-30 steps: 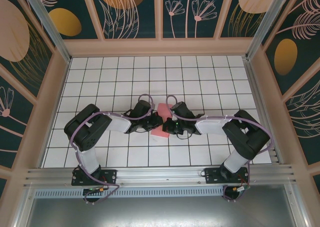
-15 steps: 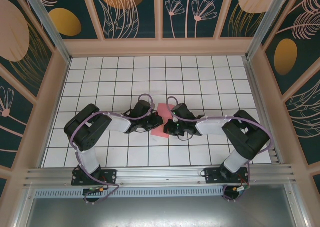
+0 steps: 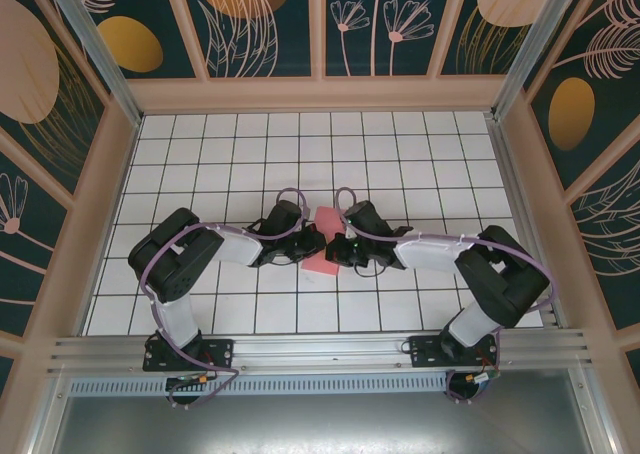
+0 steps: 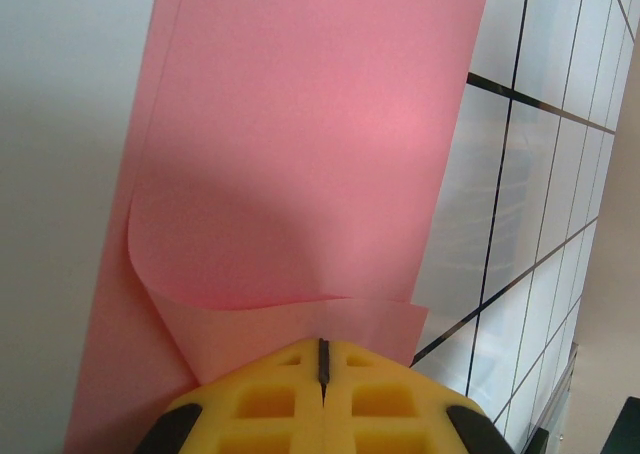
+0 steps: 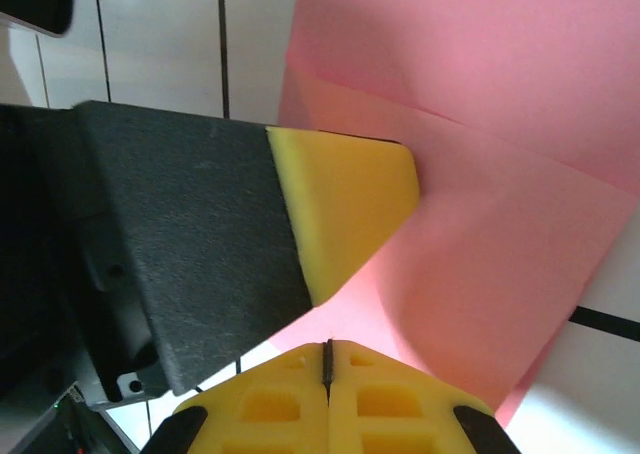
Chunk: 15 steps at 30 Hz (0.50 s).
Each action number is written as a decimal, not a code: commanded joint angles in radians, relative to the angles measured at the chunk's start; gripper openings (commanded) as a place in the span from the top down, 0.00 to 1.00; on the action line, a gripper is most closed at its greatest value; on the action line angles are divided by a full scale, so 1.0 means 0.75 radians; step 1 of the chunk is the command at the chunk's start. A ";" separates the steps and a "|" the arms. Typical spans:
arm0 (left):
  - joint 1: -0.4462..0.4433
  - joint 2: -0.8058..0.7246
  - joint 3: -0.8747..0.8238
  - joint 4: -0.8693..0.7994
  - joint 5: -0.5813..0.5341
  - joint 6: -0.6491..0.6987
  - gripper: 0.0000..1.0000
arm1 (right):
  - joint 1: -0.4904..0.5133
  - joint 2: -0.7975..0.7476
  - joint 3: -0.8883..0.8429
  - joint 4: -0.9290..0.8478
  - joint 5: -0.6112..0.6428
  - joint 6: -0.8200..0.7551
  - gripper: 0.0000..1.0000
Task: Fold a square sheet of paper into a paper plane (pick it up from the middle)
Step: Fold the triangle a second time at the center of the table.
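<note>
The square sheet of paper [image 4: 310, 154], partly folded over, is seen lying on the white grid table [image 3: 200, 154] between the left gripper [image 4: 322, 359] and right gripper [image 5: 327, 352], whose tightly clenched fingertips are close together over its middle.

The left arm [image 3: 180, 269], lower left in the overhead frame, and the right arm [image 3: 495, 274], lower right, match: bulky black joints, white link covers, looping lilac cables, black base plates. The left claw [image 4: 322, 359] and right claw [image 5: 327, 359] are yellow with square cut-outs.
</note>
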 commanded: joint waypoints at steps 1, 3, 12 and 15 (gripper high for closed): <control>-0.006 0.029 -0.023 -0.111 -0.032 0.036 1.00 | 0.012 0.019 0.023 -0.031 -0.010 -0.014 1.00; -0.006 0.028 -0.022 -0.110 -0.030 0.036 1.00 | 0.014 0.046 0.017 -0.035 0.007 -0.009 1.00; -0.007 0.033 -0.027 -0.109 -0.031 0.036 1.00 | 0.012 0.082 -0.113 -0.037 0.040 0.018 1.00; -0.008 0.040 -0.029 -0.106 -0.032 0.034 1.00 | 0.014 0.070 -0.126 -0.029 0.031 0.021 1.00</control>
